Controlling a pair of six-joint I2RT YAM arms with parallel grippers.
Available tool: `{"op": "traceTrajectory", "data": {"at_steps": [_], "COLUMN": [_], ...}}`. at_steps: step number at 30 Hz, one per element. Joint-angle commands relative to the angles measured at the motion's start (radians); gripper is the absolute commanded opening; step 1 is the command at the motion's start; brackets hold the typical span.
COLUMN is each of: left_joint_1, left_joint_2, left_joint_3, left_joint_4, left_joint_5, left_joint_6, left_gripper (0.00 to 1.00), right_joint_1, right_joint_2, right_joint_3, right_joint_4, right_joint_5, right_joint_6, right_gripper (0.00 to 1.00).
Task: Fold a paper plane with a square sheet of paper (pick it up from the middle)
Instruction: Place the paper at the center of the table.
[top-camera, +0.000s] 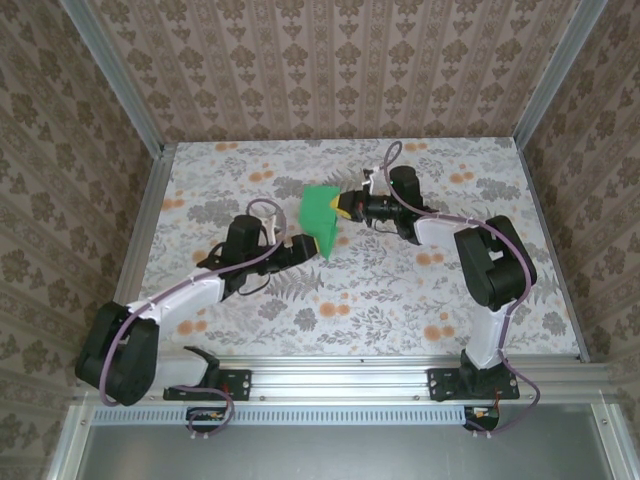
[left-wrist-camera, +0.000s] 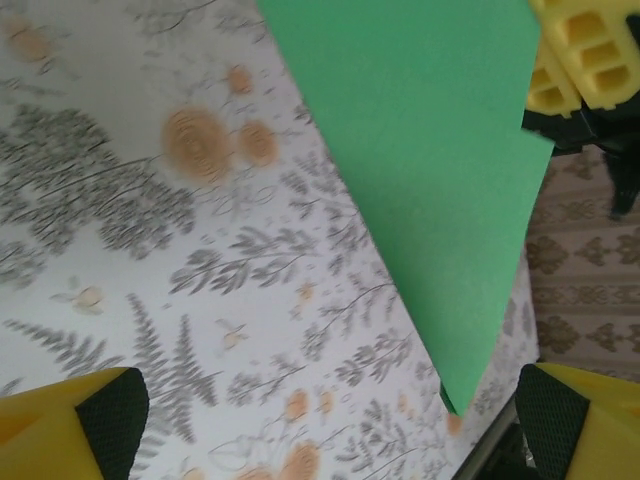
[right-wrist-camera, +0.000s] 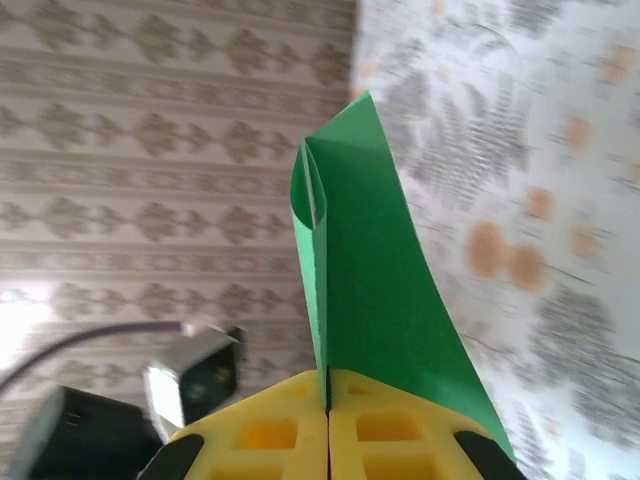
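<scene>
Green paper first: the square sheet of paper (top-camera: 318, 212) hangs in the air over the middle of the table (top-camera: 400, 290), nearer its far edge than its near one, folded over on itself with a long point drooping down. My right gripper (top-camera: 344, 208) has its jaws pressed tight together on one edge of the sheet. My left gripper (top-camera: 324, 243) stands with its jaws spread wide, holding nothing, just beside that lower point. What worries me is the thin hold. The pinch sits at the very margin, so a tug from the left side could pull the sheet free or tear it. If the left jaws closed off the crease, I judge they would set a crooked fold. The right wrist view tells me what the overhead one cannot: the two layers bow apart in a loop rather than lying flat. The left wrist view, in turn, shows the point appearing between my spread jaws, nearer the right-hand one.
</scene>
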Motion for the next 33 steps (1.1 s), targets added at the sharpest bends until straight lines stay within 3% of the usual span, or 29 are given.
{"op": "traceTrajectory", "data": {"at_steps": [1,11,17,29,31,33], "left_joint_1": [-0.011,-0.024,-0.024,-0.024,-0.025,-0.025], "left_joint_2": [-0.03,-0.069,-0.125,-0.108,-0.108,-0.101], "left_joint_3": [-0.025,-0.073,-0.108,-0.088,-0.079,-0.071], "left_joint_4": [0.169,0.427,0.458,0.463,0.424,0.379], "left_joint_5": [-0.031,-0.094,-0.153,-0.138,-0.144,-0.151], "left_joint_6": [-0.095,-0.215,-0.216,-0.203,-0.186,-0.166], "left_gripper": [0.95,0.68,0.47,0.13,0.05,0.0], "right_joint_1": [0.008,0.028,0.03,0.044,0.041,0.032], "right_joint_2": [-0.013,-0.047,-0.051,-0.06,-0.063,-0.07], "right_joint_3": [-0.014,-0.028,-0.042,-0.059,-0.068,-0.088], "right_joint_4": [0.312,0.319,0.347,0.349,0.328,0.272], "right_joint_5": [-0.034,-0.011,-0.01,-0.014,-0.013,-0.006], "right_joint_6": [0.282,0.334,0.363,0.369,0.349,0.303], "right_gripper": [0.07,0.08,0.08,0.08,0.14,0.3]}}
